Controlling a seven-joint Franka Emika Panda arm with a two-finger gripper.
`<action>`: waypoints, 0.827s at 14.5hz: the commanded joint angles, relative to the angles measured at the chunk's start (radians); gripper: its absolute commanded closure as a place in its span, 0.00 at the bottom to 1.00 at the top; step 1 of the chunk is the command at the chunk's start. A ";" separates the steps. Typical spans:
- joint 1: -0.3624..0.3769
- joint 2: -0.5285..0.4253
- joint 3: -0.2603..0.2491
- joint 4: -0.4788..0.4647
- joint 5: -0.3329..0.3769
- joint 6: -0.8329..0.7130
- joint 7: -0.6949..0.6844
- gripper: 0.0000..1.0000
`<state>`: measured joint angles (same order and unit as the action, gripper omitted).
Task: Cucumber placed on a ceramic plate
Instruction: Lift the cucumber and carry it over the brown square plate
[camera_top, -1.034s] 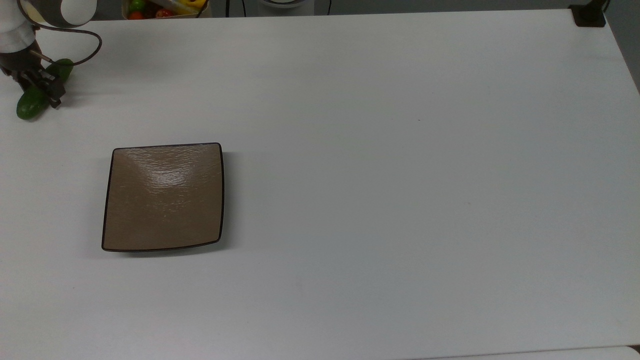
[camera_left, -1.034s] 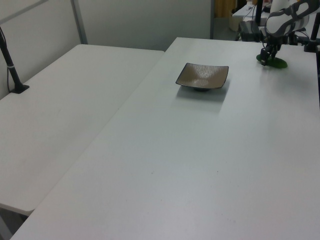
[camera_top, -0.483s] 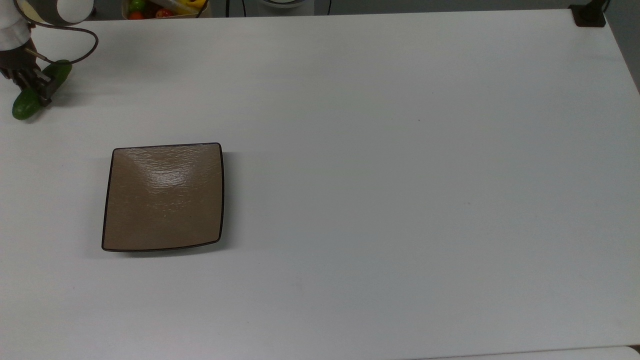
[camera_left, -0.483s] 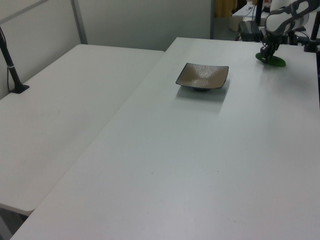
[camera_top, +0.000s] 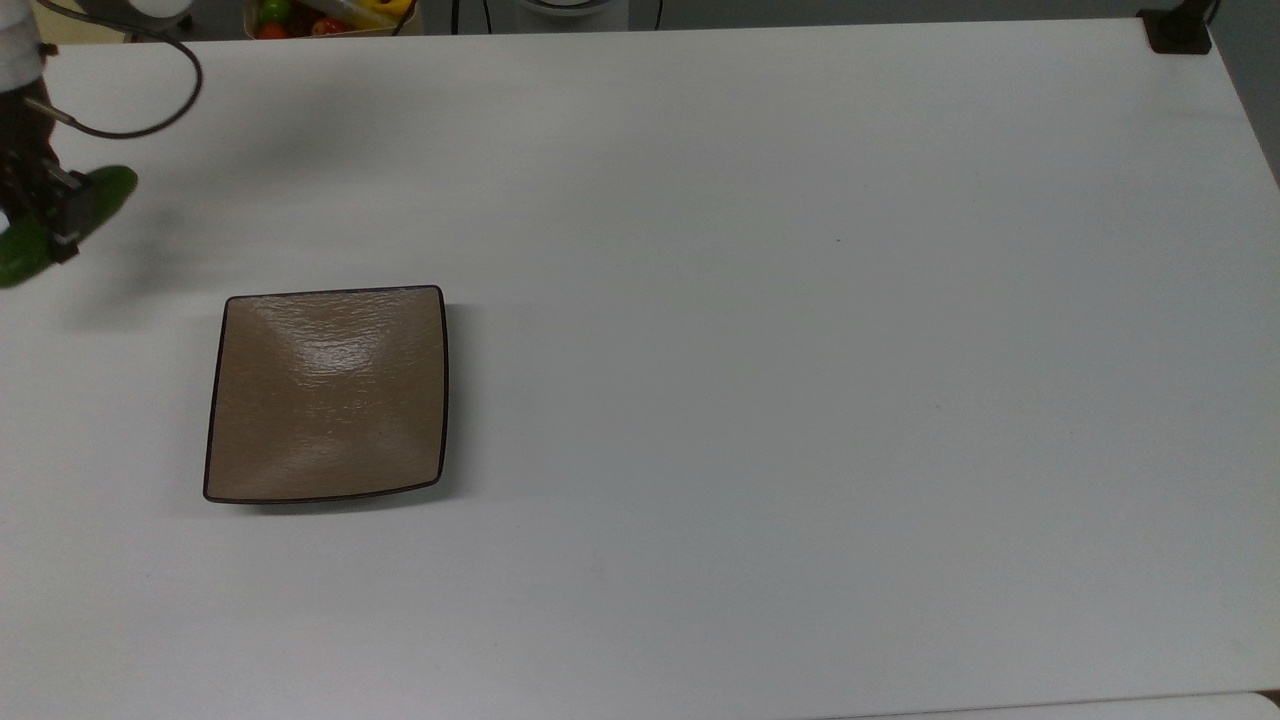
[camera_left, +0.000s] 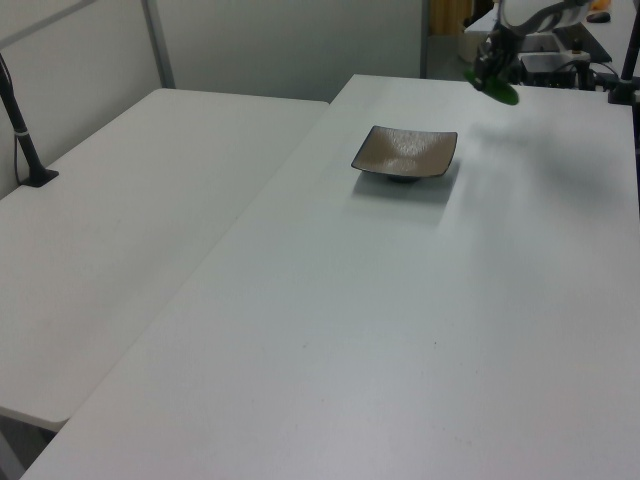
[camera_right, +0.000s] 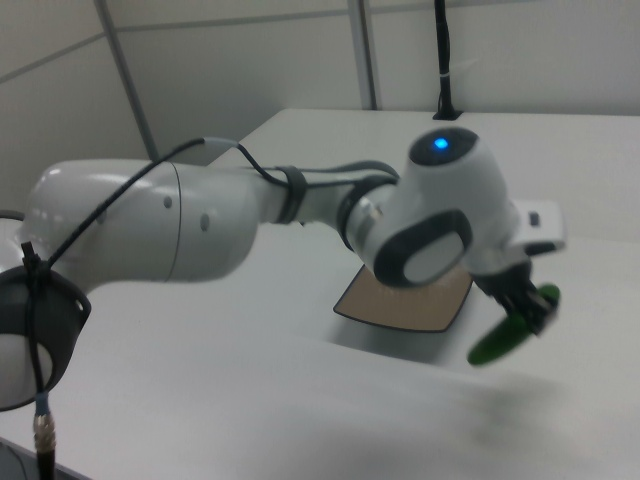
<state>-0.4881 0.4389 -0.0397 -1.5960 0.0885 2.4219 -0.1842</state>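
White table (camera_top: 800, 400) lies mostly bare. Gripper (camera_top: 45, 215) at the top view's left edge pinches the cucumber (camera_top: 100, 192) clear of the surface; plate (camera_top: 327, 394) sits apart, lower right of it.

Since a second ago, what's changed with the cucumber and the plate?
The claw, shut on the cucumber, has lifted it off the table: in the left view it now hangs in the air, up and toward the left view's left, nearer the ceramic plate. In the top view it has slid down the frame. The ceramic plate stayed where it was, with nothing on it.
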 joint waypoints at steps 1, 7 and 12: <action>0.101 -0.003 0.017 0.057 0.004 0.006 0.095 0.96; 0.304 0.047 0.027 0.076 -0.021 0.003 0.232 0.91; 0.344 0.106 0.031 0.077 -0.087 0.008 0.290 0.01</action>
<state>-0.1593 0.5232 -0.0018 -1.5274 0.0482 2.4219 0.0573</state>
